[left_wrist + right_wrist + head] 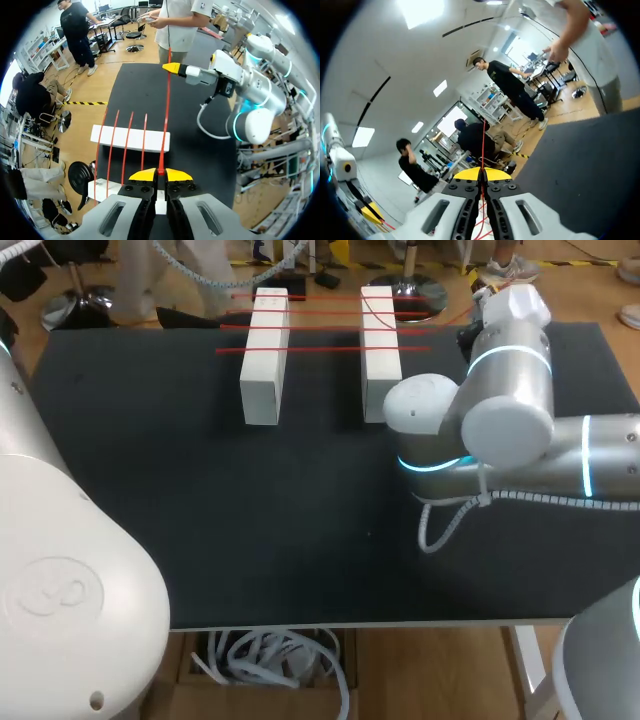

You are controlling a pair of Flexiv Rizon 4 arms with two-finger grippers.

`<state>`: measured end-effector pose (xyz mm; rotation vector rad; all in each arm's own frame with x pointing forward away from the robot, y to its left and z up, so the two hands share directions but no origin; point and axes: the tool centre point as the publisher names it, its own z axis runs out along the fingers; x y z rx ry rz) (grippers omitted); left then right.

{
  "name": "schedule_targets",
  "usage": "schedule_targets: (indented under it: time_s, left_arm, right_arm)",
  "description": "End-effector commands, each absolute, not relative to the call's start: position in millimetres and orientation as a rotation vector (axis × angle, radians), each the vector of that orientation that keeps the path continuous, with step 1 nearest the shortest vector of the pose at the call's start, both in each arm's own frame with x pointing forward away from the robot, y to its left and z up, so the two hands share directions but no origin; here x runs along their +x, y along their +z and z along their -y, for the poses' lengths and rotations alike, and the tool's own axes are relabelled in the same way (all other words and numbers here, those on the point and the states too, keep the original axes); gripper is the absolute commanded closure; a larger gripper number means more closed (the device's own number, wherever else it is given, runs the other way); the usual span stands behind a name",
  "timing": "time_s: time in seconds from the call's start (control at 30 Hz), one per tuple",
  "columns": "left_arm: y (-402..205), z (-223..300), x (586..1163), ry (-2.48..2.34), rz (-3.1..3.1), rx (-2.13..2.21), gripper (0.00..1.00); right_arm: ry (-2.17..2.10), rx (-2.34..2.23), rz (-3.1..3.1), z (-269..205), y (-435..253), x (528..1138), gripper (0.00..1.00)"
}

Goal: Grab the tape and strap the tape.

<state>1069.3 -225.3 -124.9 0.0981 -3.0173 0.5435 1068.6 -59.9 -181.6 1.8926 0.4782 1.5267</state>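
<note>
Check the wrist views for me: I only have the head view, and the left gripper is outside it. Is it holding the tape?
Observer: Yes. In the left wrist view the left gripper is shut on the red tape, with the strand pinched between its yellow tips.
Operator: And the right one? From above, the arm hides its fingers.
Observer: The right gripper is shut on a red strand too, which runs out between its closed tips.
Operator: Is it the same strand?
Observer: It looks so. In the left wrist view the held strand runs straight from the left gripper, over a white block, to the right gripper's yellow tip.
</note>
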Motion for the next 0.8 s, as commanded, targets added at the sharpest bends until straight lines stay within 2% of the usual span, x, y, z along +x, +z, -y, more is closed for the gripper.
schedule_targets:
  time_s: [0.03,0.17,0.8]
  left_arm:
    - [-124,225,1069,0.539,3.017,0.099,1.0]
    - [-124,225,1069,0.539,3.017,0.099,1.0]
    - [-124,225,1069,0.539,3.017,0.099,1.0]
  right_arm:
    - [1.298,1.857,-0.724,63,-164,1073,1.0]
    - [1.252,1.579,-0.972,64,-161,1075,1.0]
    - [1.147,0.834,-1.376,61,-152,1081,1.0]
